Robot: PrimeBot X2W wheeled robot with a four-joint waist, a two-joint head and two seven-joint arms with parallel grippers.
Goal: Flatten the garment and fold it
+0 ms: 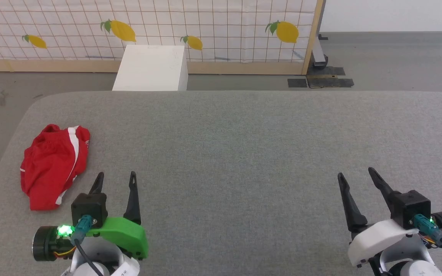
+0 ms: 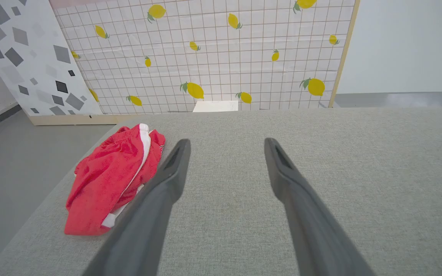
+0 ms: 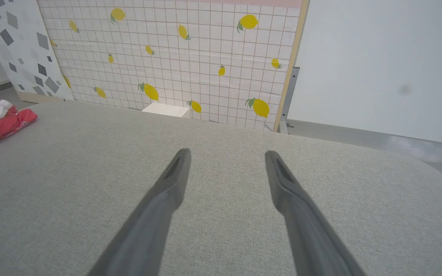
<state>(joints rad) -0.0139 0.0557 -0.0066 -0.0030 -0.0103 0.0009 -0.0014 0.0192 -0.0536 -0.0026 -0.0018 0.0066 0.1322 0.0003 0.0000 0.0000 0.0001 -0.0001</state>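
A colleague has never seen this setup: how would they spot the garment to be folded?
Find the wide grey fabric-covered table before the lemon-print screen. Near its left edge, beside the left gripper, lies a crumpled pair of bright red thin shorts. Red cloth with a white side stripe sets it apart from the plain white box behind.

The left hand (image 1: 116,174) sits at lower left, its two dark fingers spread wide and pointing forward. The right hand (image 1: 355,171) sits at lower right, fingers equally parted.
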